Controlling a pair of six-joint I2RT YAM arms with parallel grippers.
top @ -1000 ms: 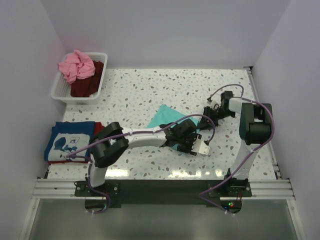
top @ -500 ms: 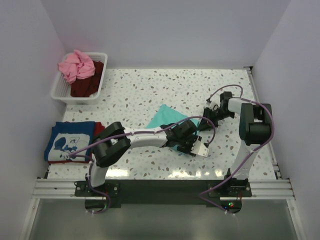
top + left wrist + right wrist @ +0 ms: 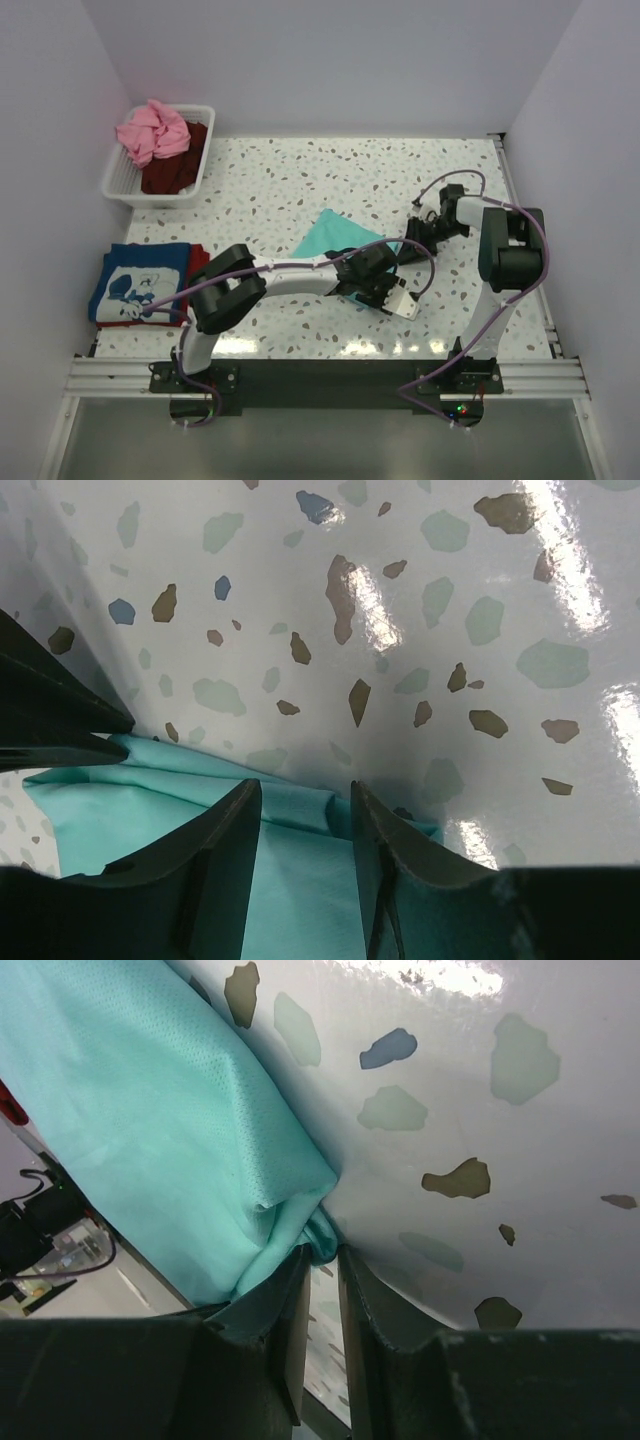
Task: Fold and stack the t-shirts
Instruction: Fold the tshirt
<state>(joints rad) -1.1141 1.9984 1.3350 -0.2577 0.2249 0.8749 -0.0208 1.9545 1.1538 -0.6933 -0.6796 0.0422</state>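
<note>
Teal t-shirt [image 3: 340, 238]: it lies on the desk [image 3: 300, 180] between your two tools, with its near edge under your left one and its right corner at your right one.
Left tool [image 3: 300, 790]: it stands partway apart. Its fingers [image 3: 225, 830] sit astride a folded hem of the teal cloth, tips down at the desk, and you can see the gap between them.
Right tool [image 3: 322, 1250]: it is narrow, with a bunched corner of the teal t-shirt nipped between its tips.
Blue t-shirt [image 3: 140, 282]: it is folded with the white print up, well off to the left of your left tool. It rests on a red t-shirt [image 3: 197, 258] whose edge shows on the side nearer that tool.
White slatted basket [image 3: 118, 185]: it sits far beyond your left tool and to its left. Inside, a pink t-shirt [image 3: 152, 130] is heaped on a dark maroon t-shirt [image 3: 178, 165].
</note>
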